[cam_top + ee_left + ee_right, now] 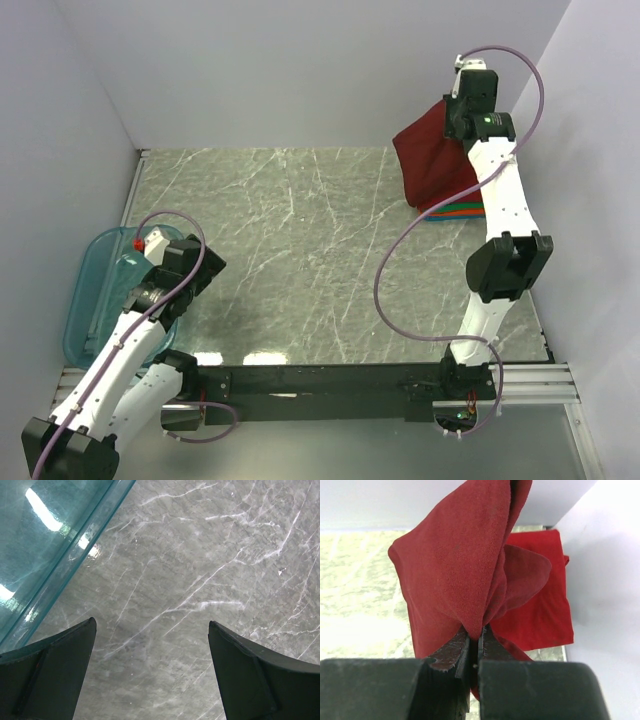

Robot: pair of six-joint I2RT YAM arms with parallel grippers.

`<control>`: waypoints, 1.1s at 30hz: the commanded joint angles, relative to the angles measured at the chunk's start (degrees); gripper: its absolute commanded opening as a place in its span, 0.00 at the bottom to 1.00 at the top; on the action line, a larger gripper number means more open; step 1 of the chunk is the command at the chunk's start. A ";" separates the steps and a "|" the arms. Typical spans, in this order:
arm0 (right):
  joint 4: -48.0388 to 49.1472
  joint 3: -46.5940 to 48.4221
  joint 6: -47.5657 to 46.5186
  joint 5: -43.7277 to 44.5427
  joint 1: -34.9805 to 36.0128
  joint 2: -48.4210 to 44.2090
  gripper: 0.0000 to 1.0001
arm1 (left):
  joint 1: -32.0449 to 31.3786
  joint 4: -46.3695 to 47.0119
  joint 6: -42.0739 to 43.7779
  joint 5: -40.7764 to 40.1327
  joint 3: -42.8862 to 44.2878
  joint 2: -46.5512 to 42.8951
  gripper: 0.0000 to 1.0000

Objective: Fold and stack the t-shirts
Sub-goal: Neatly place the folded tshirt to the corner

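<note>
Maroon t-shirt, 1, pinched in right tool, 1 red t-shirt folded below, left tool gaping, 1 teal bin.

My surface is grey, stone-patterned, with thin white veins. At its left edge, beside my left arm, sits a translucent teal bin. In the far right corner lies a stack of folded t-shirts, bright red on top, with green and blue edges showing beneath.

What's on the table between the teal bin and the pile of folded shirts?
Nothing: the overhead view shows bare table between bin and shirt pile.
</note>
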 commanded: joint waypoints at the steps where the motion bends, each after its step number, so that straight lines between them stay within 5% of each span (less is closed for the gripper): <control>1: 3.76 -0.62 1.65 -2.25 -2.17 2.01 0.00 | 0.06 0.82 -0.41 -1.27 2.31 0.70 1.00; 27: 4.82 0.35 2.70 -0.24 -13.33 12.38 0.02 | 0.14 1.17 -0.14 -2.41 3.98 4.57 0.99; 33: 3.68 0.52 2.97 4.41 -14.56 14.67 0.17 | 0.14 1.79 0.30 -2.59 4.42 6.15 0.99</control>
